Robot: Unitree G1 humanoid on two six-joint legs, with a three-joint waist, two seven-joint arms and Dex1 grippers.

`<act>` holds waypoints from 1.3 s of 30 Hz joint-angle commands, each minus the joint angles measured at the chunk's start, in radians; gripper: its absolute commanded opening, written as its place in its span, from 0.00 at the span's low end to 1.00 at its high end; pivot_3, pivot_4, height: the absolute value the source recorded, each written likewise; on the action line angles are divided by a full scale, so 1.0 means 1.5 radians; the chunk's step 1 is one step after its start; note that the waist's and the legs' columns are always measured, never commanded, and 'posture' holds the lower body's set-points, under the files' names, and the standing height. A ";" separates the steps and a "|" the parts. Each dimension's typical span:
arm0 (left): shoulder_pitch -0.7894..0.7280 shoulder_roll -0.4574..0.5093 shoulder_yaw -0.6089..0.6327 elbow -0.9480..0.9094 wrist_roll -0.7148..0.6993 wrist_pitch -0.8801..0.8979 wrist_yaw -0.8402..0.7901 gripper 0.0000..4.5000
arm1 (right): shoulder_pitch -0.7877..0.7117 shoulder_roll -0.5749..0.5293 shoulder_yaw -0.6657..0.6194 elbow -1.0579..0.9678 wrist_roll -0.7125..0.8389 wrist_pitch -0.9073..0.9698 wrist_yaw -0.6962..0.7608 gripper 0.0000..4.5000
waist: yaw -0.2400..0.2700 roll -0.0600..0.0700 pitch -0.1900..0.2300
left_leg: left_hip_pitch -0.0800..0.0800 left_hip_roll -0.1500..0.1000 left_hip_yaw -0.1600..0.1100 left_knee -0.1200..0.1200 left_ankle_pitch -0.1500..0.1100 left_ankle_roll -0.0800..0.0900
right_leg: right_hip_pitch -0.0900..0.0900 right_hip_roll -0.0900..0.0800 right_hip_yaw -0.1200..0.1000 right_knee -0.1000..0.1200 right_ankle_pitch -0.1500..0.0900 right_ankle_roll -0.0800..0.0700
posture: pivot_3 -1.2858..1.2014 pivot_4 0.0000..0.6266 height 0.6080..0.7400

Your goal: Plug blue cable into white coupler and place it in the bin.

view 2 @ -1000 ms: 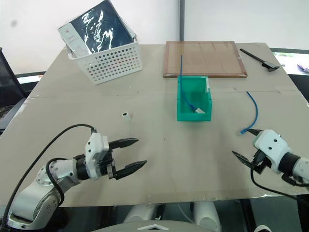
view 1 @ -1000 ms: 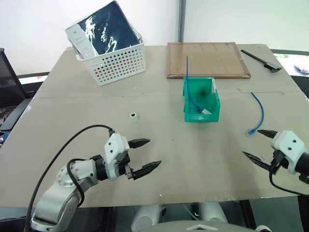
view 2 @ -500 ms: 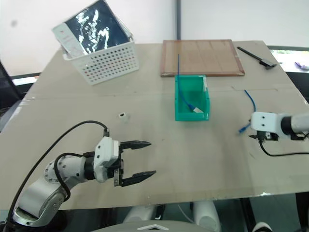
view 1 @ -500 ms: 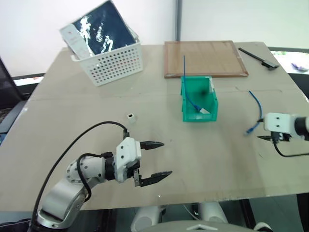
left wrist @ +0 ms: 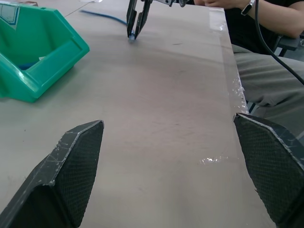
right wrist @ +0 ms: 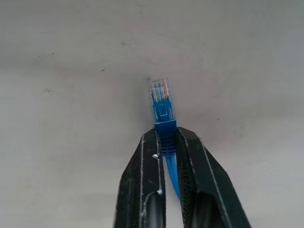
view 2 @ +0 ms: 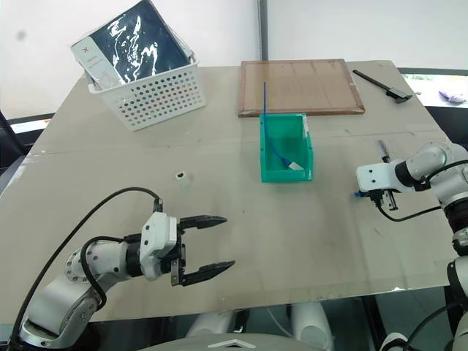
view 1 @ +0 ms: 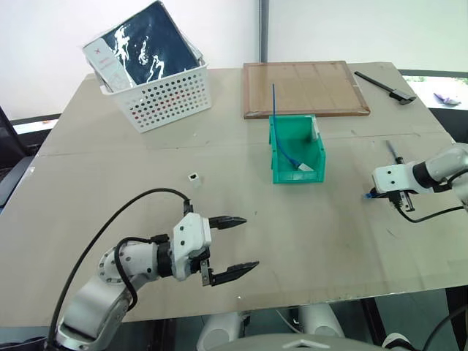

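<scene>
On a grey table (view 1: 307, 234), the right gripper (right wrist: 166, 148) is clenched on the blue cable (right wrist: 164, 126) just behind its clear plug, which sticks out past the fingertips and lies at or just above the tabletop; contact cannot be judged. From the head camera the gripper's white housing covers most of the cable, leaving a blue tip showing beside it and a short stretch trailing behind toward the far edge. The left wrist camera shows the same grip from afar, the thin fingers pinched at the cable's end.

The left gripper (view 1: 230, 246) hovers near the front of the table with its fingers spread wide and nothing between them.

The white coupler (view 1: 194, 177) sits alone on the table, well apart from both grippers; its socket is too small to make out. The green bin (view 1: 296, 150) stands mid-table between coupler and cable, with another blue cable (view 1: 281, 135) leaning out over its back wall and a small white piece inside that is hard to identify.

Behind stand a white perforated basket (view 1: 164, 99) holding a dark wrapped package, a wooden board (view 1: 303, 88) and a black tool (view 1: 382, 86). A seated person's arm and lap (left wrist: 266, 61) are cut off at the table's side.
</scene>
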 commanded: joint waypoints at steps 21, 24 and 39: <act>-0.061 0.001 0.005 0.186 0.094 -0.084 -0.009 1.00 | 0.058 0.316 0.108 -0.484 -0.004 0.539 -0.116 0.69 | 0.003 -0.001 -0.002 | -0.001 0.000 -0.004 0.000 0.000 -0.001 | -0.003 0.000 -0.002 0.002 0.002 0.002 | 0.52 0.24 1.00; -0.103 -0.002 -0.021 0.215 0.113 -0.087 -0.020 1.00 | 0.108 0.290 0.018 -0.608 0.083 0.596 -0.106 0.97 | 0.008 0.000 -0.001 | -0.003 -0.001 -0.006 -0.001 0.000 -0.001 | -0.003 0.000 -0.004 0.002 0.002 0.002 | 0.52 0.24 1.00; -0.315 -0.068 -0.150 0.349 0.177 -0.067 -0.054 1.00 | 0.666 0.230 -0.393 -1.019 0.277 0.602 -0.277 0.99 | 0.017 0.000 0.000 | -0.009 -0.002 -0.007 0.002 0.000 -0.001 | -0.007 -0.001 -0.006 0.001 0.001 0.003 | 0.52 0.24 1.00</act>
